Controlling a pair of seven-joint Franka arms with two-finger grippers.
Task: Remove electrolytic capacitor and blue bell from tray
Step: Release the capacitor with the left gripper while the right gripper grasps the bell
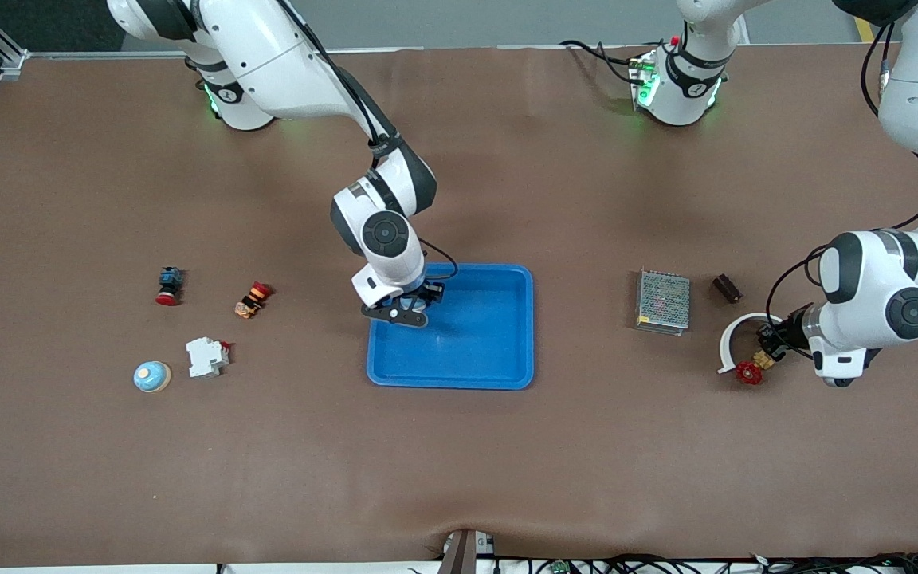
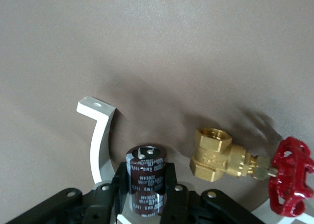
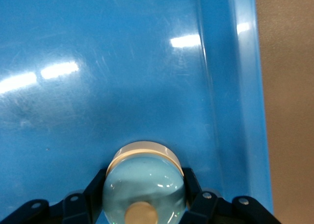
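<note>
Blue bell [image 3: 143,187] sits in the tray [image 1: 491,351], in the corner toward the right arm's end and farthest from the front camera, close by the raised rim; smooth glossy dome, likely hard, light and slippery, so the hold belongs low across its widest girth, where the right tool [image 1: 413,305] now has its fingers closed on it; a straight lift should clear the rim. Electrolytic capacitor [image 2: 146,179], a rigid little can, stands clamped upright in the left tool [image 2: 145,194] over the surface at the left arm's end, outside the tray, with white curved bracket [image 2: 98,136] and brass valve [image 2: 221,155] crowding it; open surface lies all around the tray.
</note>
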